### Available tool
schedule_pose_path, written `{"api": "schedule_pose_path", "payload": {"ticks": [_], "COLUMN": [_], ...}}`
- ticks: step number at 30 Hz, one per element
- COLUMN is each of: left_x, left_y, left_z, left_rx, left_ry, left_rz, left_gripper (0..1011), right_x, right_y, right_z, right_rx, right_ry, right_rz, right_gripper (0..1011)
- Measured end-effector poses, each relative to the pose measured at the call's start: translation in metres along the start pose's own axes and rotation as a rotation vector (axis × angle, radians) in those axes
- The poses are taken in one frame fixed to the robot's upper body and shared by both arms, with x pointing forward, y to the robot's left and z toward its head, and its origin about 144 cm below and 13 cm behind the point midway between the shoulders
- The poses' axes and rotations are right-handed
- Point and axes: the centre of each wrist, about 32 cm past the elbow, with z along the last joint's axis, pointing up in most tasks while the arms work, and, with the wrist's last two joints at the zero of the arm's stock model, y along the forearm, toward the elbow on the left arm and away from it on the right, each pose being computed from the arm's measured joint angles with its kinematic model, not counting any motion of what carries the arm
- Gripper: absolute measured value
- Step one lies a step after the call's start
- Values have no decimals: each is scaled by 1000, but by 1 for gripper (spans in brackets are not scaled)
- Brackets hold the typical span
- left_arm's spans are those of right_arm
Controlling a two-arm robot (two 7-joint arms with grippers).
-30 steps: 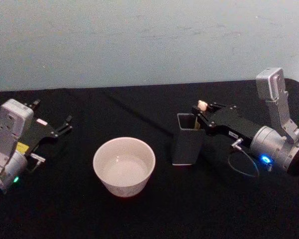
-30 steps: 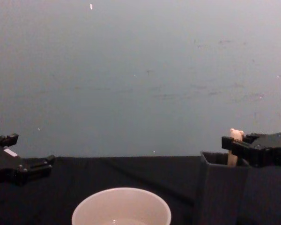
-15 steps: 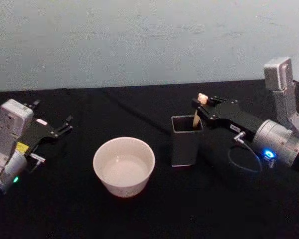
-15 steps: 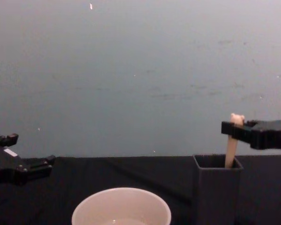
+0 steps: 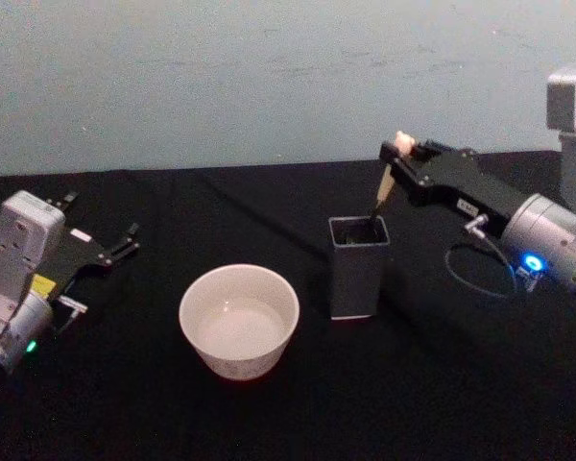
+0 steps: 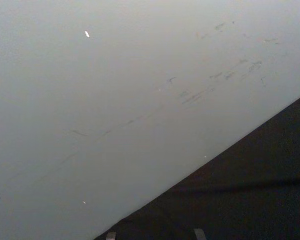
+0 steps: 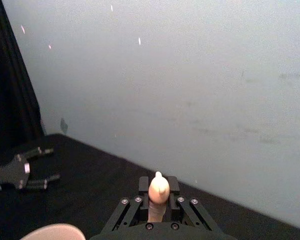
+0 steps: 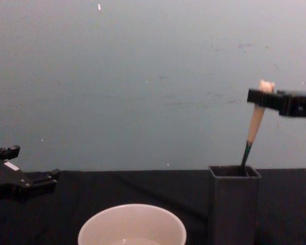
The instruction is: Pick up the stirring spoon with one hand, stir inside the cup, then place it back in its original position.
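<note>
My right gripper (image 5: pixel 400 156) is shut on the top of the stirring spoon (image 5: pixel 386 184), just under its bear head (image 8: pixel 266 85). The spoon is raised and tilted; its beige handle (image 8: pixel 254 125) and dark neck show above the dark grey square holder (image 5: pixel 356 266), and its bowl stays hidden inside the holder (image 8: pixel 234 204). The right wrist view shows the bear head (image 7: pixel 158 189) between the closed fingers. The cream cup (image 5: pixel 239 321) stands to the left of the holder, its rim showing low in the chest view (image 8: pixel 132 225). My left gripper (image 5: pixel 104 246) rests open at the table's left (image 8: pixel 20 179).
A black cloth (image 5: pixel 269 403) covers the table, with a pale wall (image 5: pixel 269 77) behind. A cable loop (image 5: pixel 480 279) hangs from the right arm, right of the holder. My left gripper (image 7: pixel 25 169) lies far off in the right wrist view.
My right gripper has risen with the spoon, drawing the handle and dark neck up out of the holder. The holder stands upright again. The left arm has not moved.
</note>
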Motion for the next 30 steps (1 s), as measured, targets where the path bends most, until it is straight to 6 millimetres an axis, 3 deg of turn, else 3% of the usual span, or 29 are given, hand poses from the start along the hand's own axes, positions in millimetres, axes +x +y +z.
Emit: {"api": "schedule_pose_path", "payload": {"ticks": [16,30], "left_x": [0,0], "left_y": [0,0], "left_z": [0,0], "left_rx": [0,0], "left_ry": [0,0], "left_rz": [0,0], "left_gripper": [1001,1002], "right_x": [-5,-28], "right_y": [15,33], "right_z": [28,22], "right_rx": [124,105], "right_ry": [9,28], "right_rz": [42,169], "right_gripper": [216,216]}}
